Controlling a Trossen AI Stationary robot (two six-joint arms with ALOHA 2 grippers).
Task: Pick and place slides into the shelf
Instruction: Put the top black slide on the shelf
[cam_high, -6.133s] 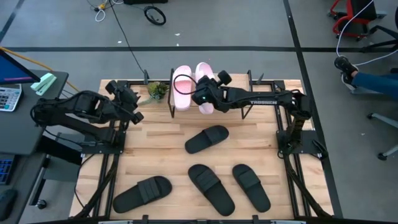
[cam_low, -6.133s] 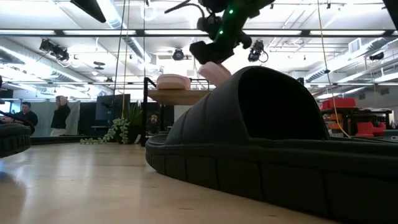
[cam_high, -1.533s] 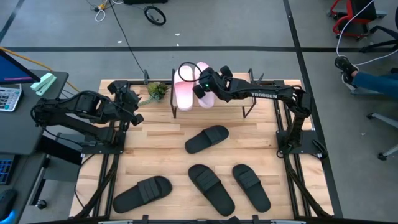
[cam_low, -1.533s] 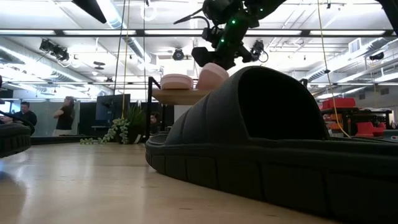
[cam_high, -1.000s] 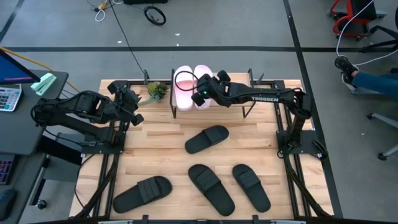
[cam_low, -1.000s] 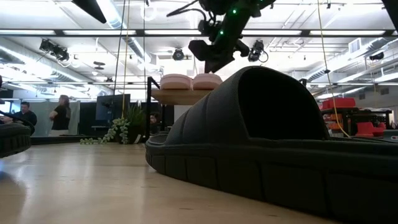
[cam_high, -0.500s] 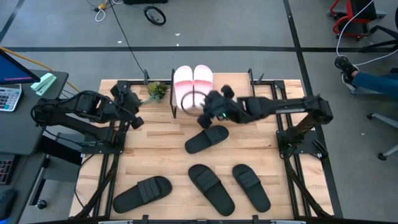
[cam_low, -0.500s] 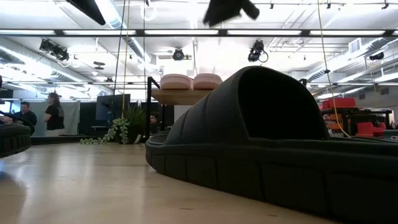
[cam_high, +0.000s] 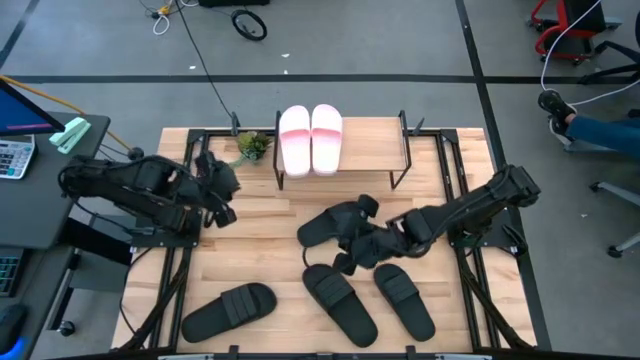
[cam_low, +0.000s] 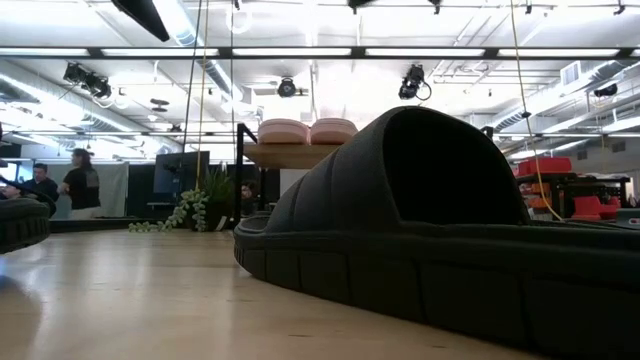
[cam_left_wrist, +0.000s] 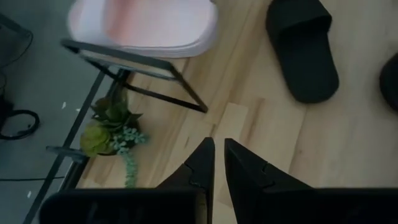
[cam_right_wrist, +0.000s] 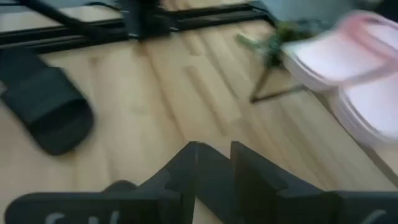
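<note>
Two pale pink slides (cam_high: 310, 140) lie side by side on the left part of the shelf (cam_high: 370, 145), soles down on its plank top; the low view shows them too (cam_low: 305, 130). Several black slides lie on the table, one in the middle (cam_high: 333, 222), two at the near edge (cam_high: 340, 300) (cam_high: 405, 300) and one at the near left (cam_high: 228, 308). My right gripper (cam_high: 347, 260) hangs open between the middle slide and the near ones, with nothing between its fingers (cam_right_wrist: 214, 165). My left gripper (cam_high: 222, 195) is shut at the table's left, left of the shelf (cam_left_wrist: 217, 162).
A small potted plant (cam_high: 252, 146) stands at the shelf's left end. Black metal frames (cam_high: 170, 260) run along both sides of the table. One black slide fills the low view's foreground (cam_low: 420, 250). People stand in the room far behind the table (cam_low: 80, 180).
My right gripper has left the pink slides on the shelf and gone toward the table's near edge, to a spot over the black slides. The pink slides now both lie flat side by side on the shelf. My left gripper has shifted a little toward the near edge and the right.
</note>
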